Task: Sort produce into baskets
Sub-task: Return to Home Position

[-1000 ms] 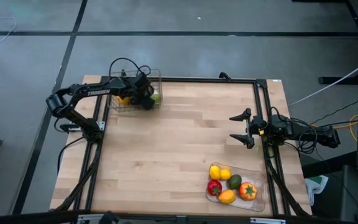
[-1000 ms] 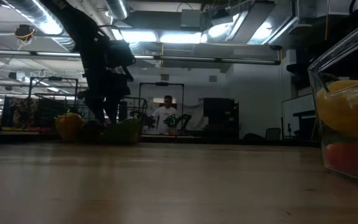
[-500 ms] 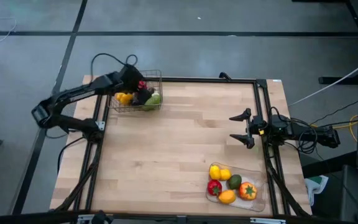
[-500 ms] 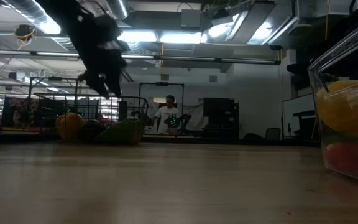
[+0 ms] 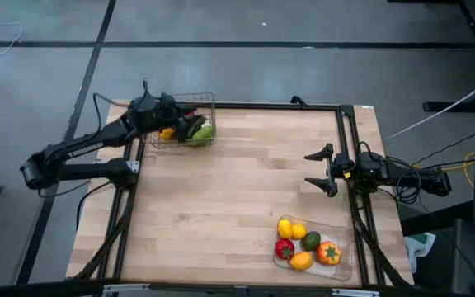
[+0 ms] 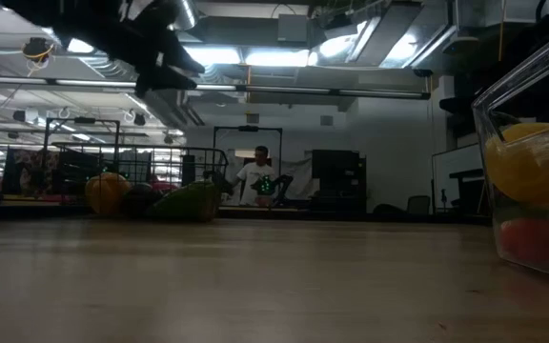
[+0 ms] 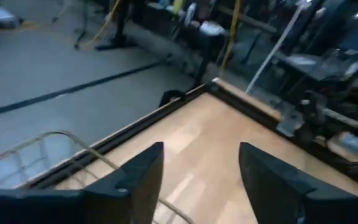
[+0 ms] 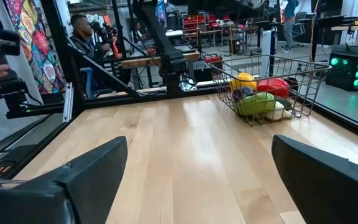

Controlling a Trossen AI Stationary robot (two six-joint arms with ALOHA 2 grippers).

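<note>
Mesh basket [image 5: 211, 106] holds produce [image 5: 202, 131]; left end effector [image 7: 201, 163] empty.

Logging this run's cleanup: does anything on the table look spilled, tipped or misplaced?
Nothing stands out. The mesh basket stands upright at the far left corner, the clear tray near right, produce inside both, none loose on the table. The left gripper by the basket and right gripper at the right edge are open, empty.

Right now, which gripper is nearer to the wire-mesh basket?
Left. The left gripper hovers over the wire-mesh basket; the right gripper is far across the table, near its right edge.
</note>
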